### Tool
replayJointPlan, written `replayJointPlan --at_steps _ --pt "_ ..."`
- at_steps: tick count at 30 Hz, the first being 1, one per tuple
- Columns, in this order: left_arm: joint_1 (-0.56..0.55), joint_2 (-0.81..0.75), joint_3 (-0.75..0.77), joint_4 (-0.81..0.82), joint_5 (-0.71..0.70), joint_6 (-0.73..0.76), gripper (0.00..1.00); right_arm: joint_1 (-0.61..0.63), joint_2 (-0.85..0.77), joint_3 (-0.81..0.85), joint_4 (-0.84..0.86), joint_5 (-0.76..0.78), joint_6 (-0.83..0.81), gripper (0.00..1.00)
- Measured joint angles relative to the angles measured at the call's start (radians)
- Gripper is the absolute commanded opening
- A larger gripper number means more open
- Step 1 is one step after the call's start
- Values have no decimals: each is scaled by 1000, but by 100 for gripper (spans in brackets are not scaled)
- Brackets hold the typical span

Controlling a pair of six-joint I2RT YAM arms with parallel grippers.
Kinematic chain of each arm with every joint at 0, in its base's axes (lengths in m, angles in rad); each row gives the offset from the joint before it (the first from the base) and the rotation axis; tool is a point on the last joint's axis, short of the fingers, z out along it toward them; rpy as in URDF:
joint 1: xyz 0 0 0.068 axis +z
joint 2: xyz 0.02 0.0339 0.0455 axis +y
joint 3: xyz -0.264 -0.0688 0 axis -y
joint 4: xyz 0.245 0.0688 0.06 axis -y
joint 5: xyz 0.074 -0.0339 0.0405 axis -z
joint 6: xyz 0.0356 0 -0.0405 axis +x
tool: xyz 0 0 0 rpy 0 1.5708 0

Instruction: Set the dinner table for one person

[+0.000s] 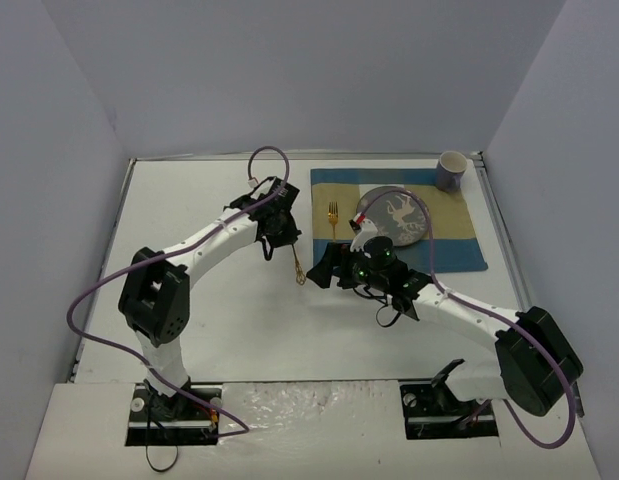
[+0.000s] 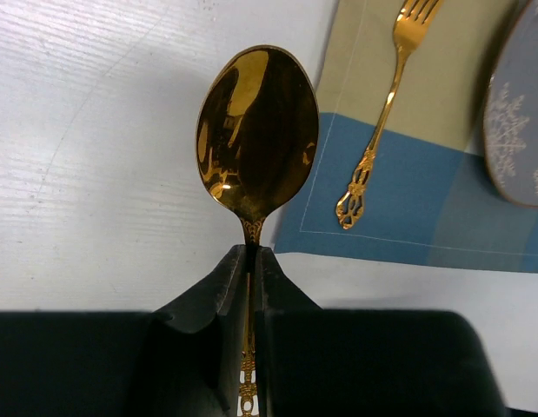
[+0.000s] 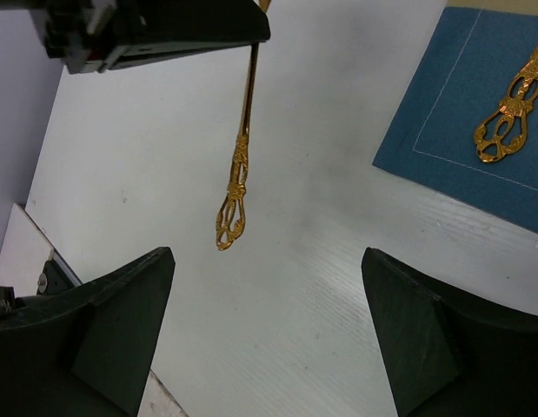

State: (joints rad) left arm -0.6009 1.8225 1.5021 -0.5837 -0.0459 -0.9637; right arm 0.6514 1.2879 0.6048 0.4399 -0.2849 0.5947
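Gold ornate metal spoon point(image 2: 258, 130) held aloft for a likely handover
Its handle is clamped in the closed left hand point(image 2: 249, 261) above the large white worktop point(image 1: 189, 200), just off the blue-and-tan striped cloth placemat point(image 2: 399, 204). The right hand point(image 3: 267, 269) is spread wide and empty near the dangling handle tip. A transfer is judged in hand, so the handle must be centred between those fingers. Open worktop is seen beneath; the gold fork point(image 2: 386, 113) and grey round plate point(image 2: 521, 113) lie nearby.

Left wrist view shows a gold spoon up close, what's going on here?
The left pincer is shut on the gold spoon, holding it above the dinner table, left of the placemat. The right pincer is open, facing the handle's free end. A fork and plate lie on the placemat, a mug at its far right corner.
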Motion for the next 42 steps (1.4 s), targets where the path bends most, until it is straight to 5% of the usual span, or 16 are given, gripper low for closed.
replayJointPlan --at_steps 9,32,42 --pt "-19 -29 0 6 -27 -26 0 5 68 25 41 2 -14 61" --pt "-45 -56 -7 40 -33 -63 0 6 165 40 166 -96 4 29" --pt "-45 -57 -12 49 -29 -61 0 4 165 39 190 -102 9 0"
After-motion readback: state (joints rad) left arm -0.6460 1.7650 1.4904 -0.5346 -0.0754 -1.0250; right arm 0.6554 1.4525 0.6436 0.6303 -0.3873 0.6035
